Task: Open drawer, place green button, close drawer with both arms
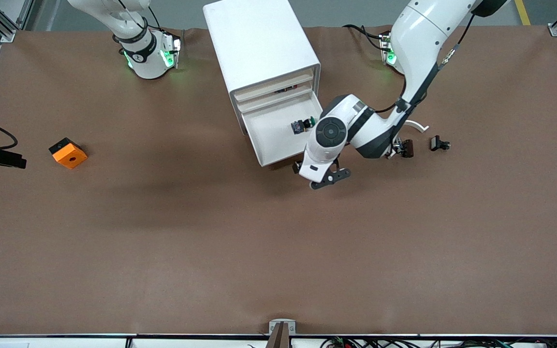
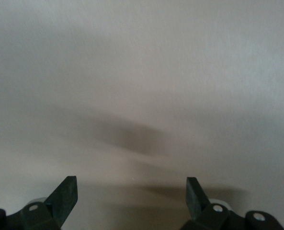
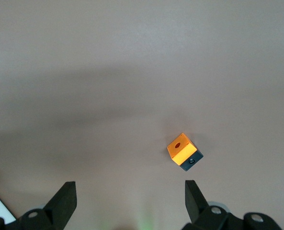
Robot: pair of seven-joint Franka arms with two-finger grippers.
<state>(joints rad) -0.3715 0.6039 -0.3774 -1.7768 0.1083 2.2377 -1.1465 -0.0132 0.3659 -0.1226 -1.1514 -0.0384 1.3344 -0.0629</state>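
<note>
The white cabinet (image 1: 259,43) stands at the table's back, and its lowest drawer (image 1: 271,137) is pulled out. The button (image 1: 302,126), green cap on a dark body, lies in that drawer near the wall toward the left arm's end. My left gripper (image 1: 300,167) is at the drawer's front corner. Its wrist view shows only a pale flat surface (image 2: 142,72) close up, with the left gripper (image 2: 132,184) open and nothing between its fingers. My right gripper (image 3: 130,189) is open and empty, high over bare table; it shows at the left edge of the front view.
An orange cube (image 1: 68,152) with a black hole sits toward the right arm's end of the table; the orange cube (image 3: 184,152) also shows below the right gripper. Small black parts (image 1: 439,143) and a white curved strip (image 1: 418,125) lie under the left arm.
</note>
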